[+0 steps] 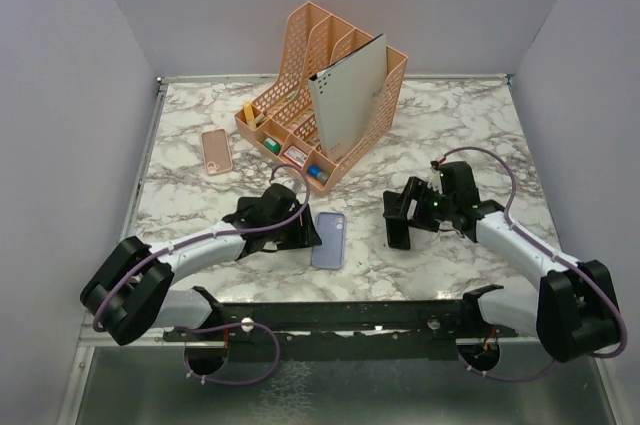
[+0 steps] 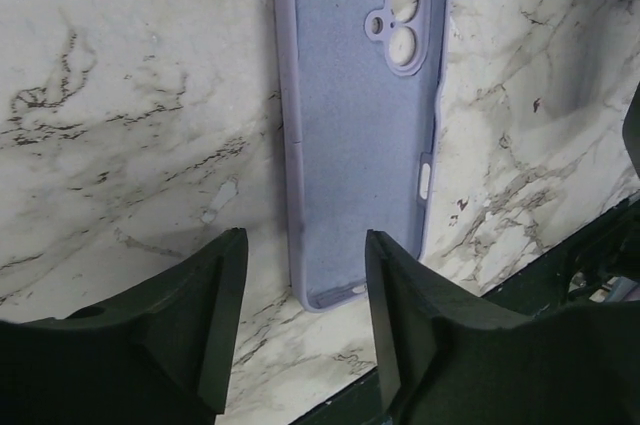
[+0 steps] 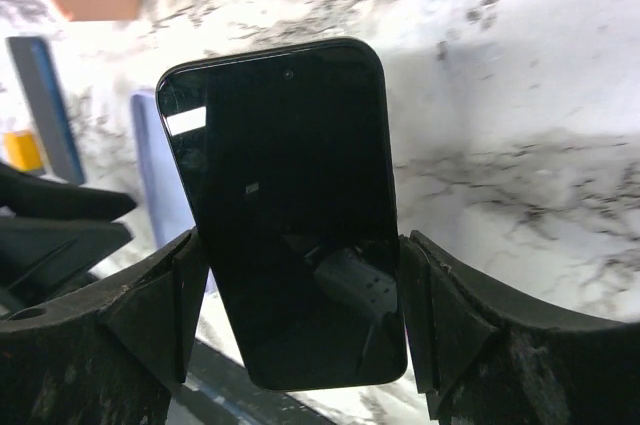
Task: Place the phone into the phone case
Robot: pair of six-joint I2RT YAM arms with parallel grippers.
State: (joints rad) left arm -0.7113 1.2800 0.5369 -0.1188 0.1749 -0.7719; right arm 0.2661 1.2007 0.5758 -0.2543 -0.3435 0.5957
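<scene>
Gripping phone (image 3: 285, 215), right end effector (image 3: 300, 290) hovers near case (image 2: 360, 125).

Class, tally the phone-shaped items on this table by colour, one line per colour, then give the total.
Black: 1, the phone
Lilac: 1, the case
Pink: 1, the pink item
Total: 3

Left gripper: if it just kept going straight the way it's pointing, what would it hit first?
Probably the lilac phone case, lying open side up on the marble table directly ahead of the open left gripper. Depth is hard to judge, so it might touch the table first.
</scene>
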